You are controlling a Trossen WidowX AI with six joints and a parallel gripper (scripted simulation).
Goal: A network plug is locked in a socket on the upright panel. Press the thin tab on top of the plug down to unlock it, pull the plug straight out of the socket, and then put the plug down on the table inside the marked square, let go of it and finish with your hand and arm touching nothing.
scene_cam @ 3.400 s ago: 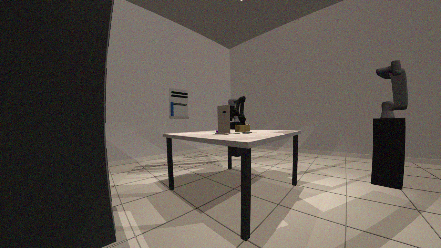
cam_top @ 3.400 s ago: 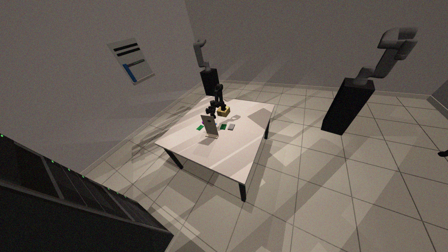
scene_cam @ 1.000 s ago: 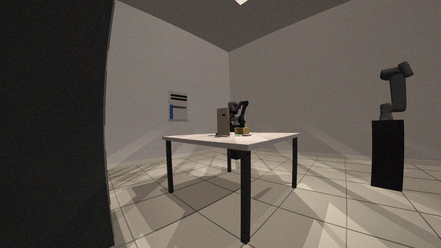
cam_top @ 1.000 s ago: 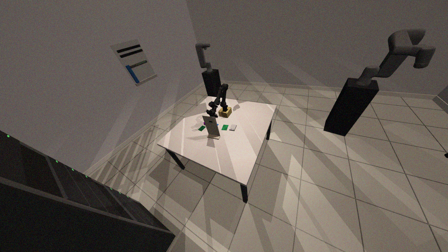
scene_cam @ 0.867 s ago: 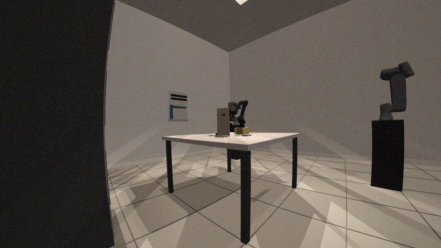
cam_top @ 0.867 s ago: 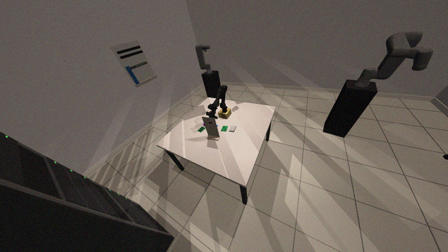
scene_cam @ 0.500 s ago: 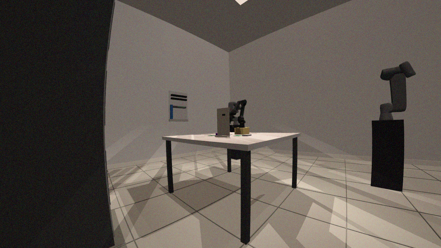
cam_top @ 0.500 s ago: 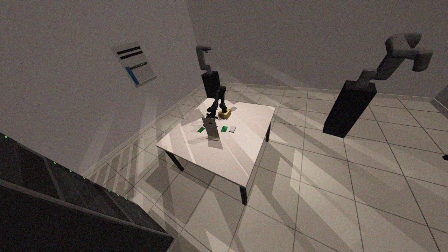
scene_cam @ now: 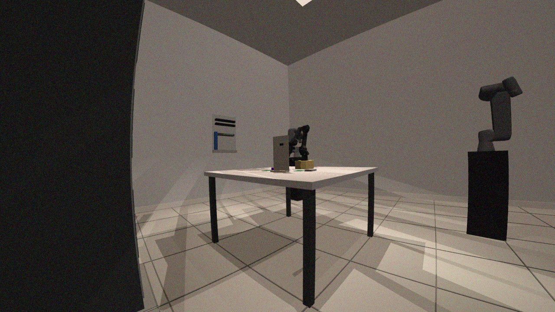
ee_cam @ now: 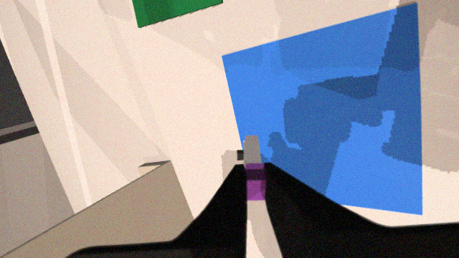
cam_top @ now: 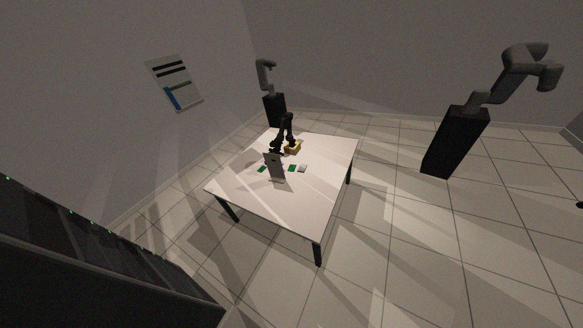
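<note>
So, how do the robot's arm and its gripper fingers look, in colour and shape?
The arm is slim, jointed and black to dark grey. In the wrist view, the gripper has two plain black fingers, broad at the base and tapering toward the tips. No cables or markings are visible.

Wrist view: the black gripper fingers cover most of the plug; you only see its grey tip and a purple band. Green patch is cut by the top edge, the upright panel by the bottom-left. In the top view the panel hides the gripper and blue square; in both room views the plug is too small to tell.
</note>
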